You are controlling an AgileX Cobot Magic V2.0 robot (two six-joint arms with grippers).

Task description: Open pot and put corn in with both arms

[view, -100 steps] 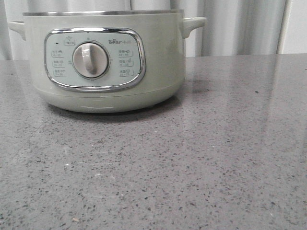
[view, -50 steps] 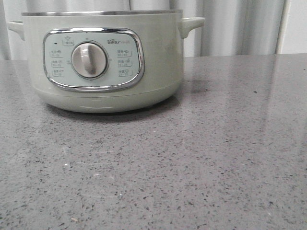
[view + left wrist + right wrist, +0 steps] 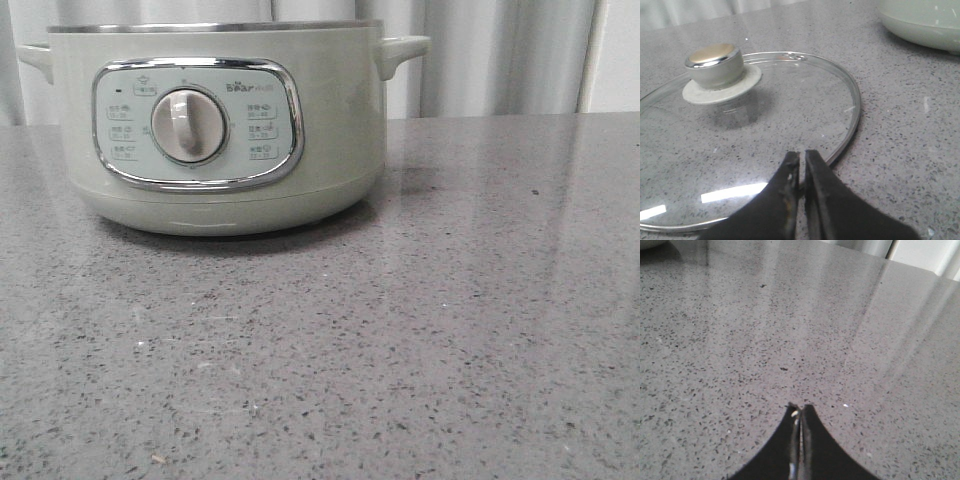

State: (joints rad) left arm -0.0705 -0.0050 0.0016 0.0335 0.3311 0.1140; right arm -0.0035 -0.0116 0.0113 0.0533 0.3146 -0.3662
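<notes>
The pale sage-green pot [image 3: 330, 130] stands at the back left of the grey counter, lid off, steel rim bare, grey dial [image 3: 187, 124] facing me. Its edge shows in the left wrist view [image 3: 925, 22]. The glass lid [image 3: 790, 100] with its round knob [image 3: 714, 62] lies flat on the counter, in the left wrist view only. My left gripper [image 3: 802, 154] is shut and empty, hovering over the lid's near rim. My right gripper [image 3: 800, 407] is shut and empty above bare counter. The corn is not in view.
The speckled grey counter [image 3: 420, 340] stretches in front of and to the right of the pot. A pale curtain [image 3: 500, 55] hangs behind it. A sliver of the pot's base shows at a corner of the right wrist view [image 3: 650, 244].
The pot shifted slightly left half a second ago and has returned to where it was. Neither arm shows in the front view.
</notes>
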